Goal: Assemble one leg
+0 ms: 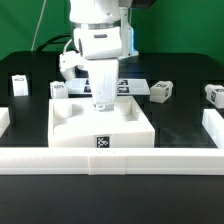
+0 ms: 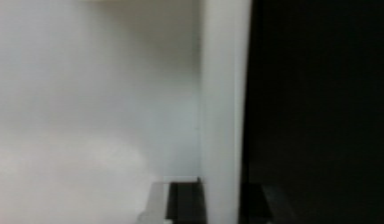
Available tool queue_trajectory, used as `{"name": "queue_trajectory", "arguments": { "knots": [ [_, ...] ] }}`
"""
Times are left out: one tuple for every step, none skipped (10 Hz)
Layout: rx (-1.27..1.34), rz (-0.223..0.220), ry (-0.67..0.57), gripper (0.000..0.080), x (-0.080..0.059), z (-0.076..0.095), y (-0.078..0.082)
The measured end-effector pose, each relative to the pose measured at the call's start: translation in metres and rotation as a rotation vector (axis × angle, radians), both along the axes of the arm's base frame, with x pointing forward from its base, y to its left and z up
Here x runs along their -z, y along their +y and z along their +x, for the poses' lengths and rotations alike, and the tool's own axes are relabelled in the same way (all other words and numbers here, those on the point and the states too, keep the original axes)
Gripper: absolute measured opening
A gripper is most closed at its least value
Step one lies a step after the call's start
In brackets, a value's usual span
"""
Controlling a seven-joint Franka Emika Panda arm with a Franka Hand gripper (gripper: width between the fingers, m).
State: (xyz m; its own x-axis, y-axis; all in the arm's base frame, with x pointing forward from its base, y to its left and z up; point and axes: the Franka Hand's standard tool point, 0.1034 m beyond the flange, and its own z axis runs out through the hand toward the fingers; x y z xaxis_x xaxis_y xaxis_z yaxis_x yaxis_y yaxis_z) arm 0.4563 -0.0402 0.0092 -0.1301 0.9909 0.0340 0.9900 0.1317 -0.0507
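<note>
The large white square panel (image 1: 75,128) lies flat in the middle of the table. My gripper (image 1: 102,104) reaches straight down onto its far edge. In the wrist view the two dark fingers (image 2: 189,203) stand on either side of the panel's white edge strip (image 2: 221,100), and my gripper (image 2: 226,192) looks shut on it. Four small white legs with tags lie apart from it. One leg (image 1: 20,83) is at the exterior view's far left and one (image 1: 60,90) lies by the panel's far left corner. One (image 1: 160,91) is to the right and one (image 1: 214,95) at the far right.
A white wall (image 1: 110,161) runs along the front, touching the panel's near edge, with side pieces at the exterior view's left (image 1: 4,120) and right (image 1: 212,128). The marker board (image 1: 135,84) lies behind the arm. A green backdrop stands behind the black table.
</note>
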Motion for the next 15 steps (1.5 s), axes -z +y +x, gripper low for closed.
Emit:
{"name": "queue_trajectory", "arguments": {
  "knots": [
    [0.000, 0.000, 0.000, 0.0058, 0.000, 0.000, 0.000],
    [0.000, 0.000, 0.000, 0.0058, 0.000, 0.000, 0.000],
    [0.000, 0.000, 0.000, 0.0058, 0.000, 0.000, 0.000],
    [0.001, 0.000, -0.001, 0.0058, 0.000, 0.000, 0.001],
    [0.026, 0.002, -0.002, 0.0058, 0.000, 0.001, 0.008],
    [0.036, 0.006, -0.003, 0.0058, -0.001, 0.003, 0.020],
    [0.055, 0.010, -0.003, 0.0058, -0.002, 0.006, 0.036],
    [0.076, 0.013, -0.004, 0.0058, -0.001, 0.009, 0.048],
    [0.113, 0.019, -0.007, 0.0058, 0.000, 0.014, 0.065],
    [0.137, 0.026, -0.017, 0.0058, 0.000, 0.019, 0.084],
    [0.152, 0.028, -0.021, 0.0058, 0.000, 0.024, 0.097],
    [0.153, 0.028, -0.020, 0.0058, -0.001, 0.030, 0.105],
    [0.146, 0.028, -0.018, 0.0058, -0.002, 0.035, 0.108],
    [0.145, 0.028, -0.014, 0.0058, -0.003, 0.041, 0.111],
    [0.143, 0.031, -0.017, 0.0058, -0.003, 0.045, 0.117]
  ]
}}
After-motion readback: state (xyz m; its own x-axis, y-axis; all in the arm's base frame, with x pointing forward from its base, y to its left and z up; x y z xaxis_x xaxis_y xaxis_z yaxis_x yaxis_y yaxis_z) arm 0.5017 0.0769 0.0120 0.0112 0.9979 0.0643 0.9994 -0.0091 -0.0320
